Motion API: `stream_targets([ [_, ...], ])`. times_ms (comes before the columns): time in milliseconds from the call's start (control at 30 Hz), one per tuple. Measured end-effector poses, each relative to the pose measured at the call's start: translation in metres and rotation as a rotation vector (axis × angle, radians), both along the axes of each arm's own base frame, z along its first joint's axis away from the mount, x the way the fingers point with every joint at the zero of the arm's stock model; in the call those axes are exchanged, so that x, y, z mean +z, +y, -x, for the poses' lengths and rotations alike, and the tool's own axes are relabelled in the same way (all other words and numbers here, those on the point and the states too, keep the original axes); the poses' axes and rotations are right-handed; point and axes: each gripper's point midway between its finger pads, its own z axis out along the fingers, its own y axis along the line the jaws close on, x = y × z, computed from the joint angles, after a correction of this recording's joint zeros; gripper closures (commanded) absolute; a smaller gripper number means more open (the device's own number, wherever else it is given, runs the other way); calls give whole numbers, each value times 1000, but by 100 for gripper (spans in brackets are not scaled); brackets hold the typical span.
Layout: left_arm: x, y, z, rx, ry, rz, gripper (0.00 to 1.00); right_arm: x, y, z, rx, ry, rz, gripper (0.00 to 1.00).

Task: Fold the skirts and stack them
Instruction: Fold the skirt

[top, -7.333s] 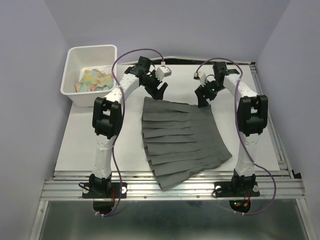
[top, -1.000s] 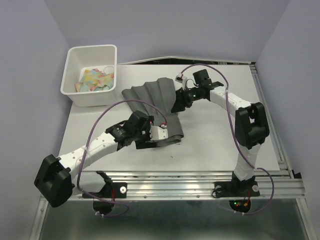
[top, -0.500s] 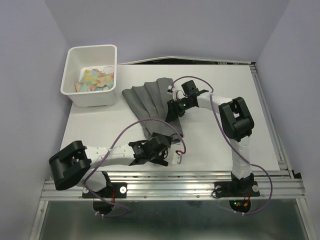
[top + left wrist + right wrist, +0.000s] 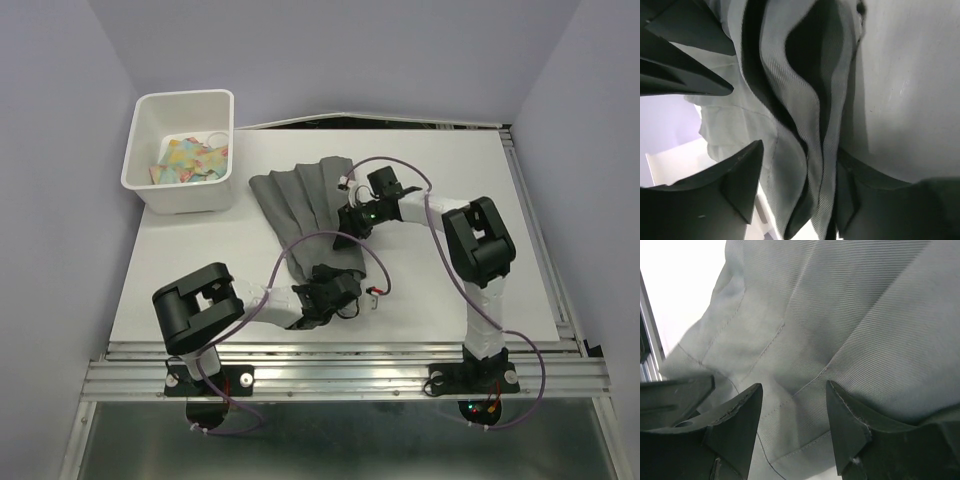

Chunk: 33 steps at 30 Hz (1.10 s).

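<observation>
Soft even light, faint shadows; overhead sharp; wrist close-ups slightly blurred.

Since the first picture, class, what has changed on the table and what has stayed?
The skirt, then spread flat, now lies folded into a narrow strip further left. The left gripper swung to its near end, the right gripper onto its right edge; grip unclear. The white bin stayed.

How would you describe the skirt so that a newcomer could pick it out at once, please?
On the white table, look just right of the white bin at the far left corner. The skirt is a long strip of dark grey pleated cloth running towards the near edge, the only soft dark thing there.
</observation>
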Motion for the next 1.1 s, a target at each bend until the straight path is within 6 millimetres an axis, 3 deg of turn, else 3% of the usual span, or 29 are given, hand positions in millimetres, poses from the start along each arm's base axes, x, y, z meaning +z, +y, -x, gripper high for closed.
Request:
stream_targets([
  [67, -2, 4, 0, 18, 2, -6, 57, -2, -3, 5, 6, -7, 6, 42],
  [133, -3, 8, -1, 33, 7, -10, 75, -2, -7, 11, 12, -16, 12, 43],
  [267, -3, 14, -3, 60, 37, -12, 92, -2, -15, 26, 19, -16, 21, 43],
  [300, -1, 13, -3, 61, 51, -7, 100, -2, -18, 32, 20, -13, 23, 43],
  [467, 35, -7, 1, 31, 114, 108, 100, 5, -32, 51, 7, -5, 63, 34],
  [567, 61, -21, 8, -5, 166, 185, 100, 17, -38, 47, -23, -29, 91, 22],
  [667, 70, -27, 20, -39, 234, 214, 100, 42, -41, 24, -72, -97, 102, 18],
  [767, 65, -25, 35, -62, 317, 195, 100, 77, -50, -22, -156, -212, 99, 16],
  [867, 56, -19, 52, -77, 414, 159, 100, 121, -69, -80, -263, -348, 82, 16],
  [900, 54, -18, 60, -85, 457, 147, 100, 127, -72, -89, -279, -365, 81, 16],
  [1000, 56, -18, 79, -113, 559, 140, 100, 131, -89, -123, -334, -399, 95, 18],
  [1100, 67, -22, 93, -146, 634, 156, 100, 98, -93, -141, -343, -356, 128, 19],
])
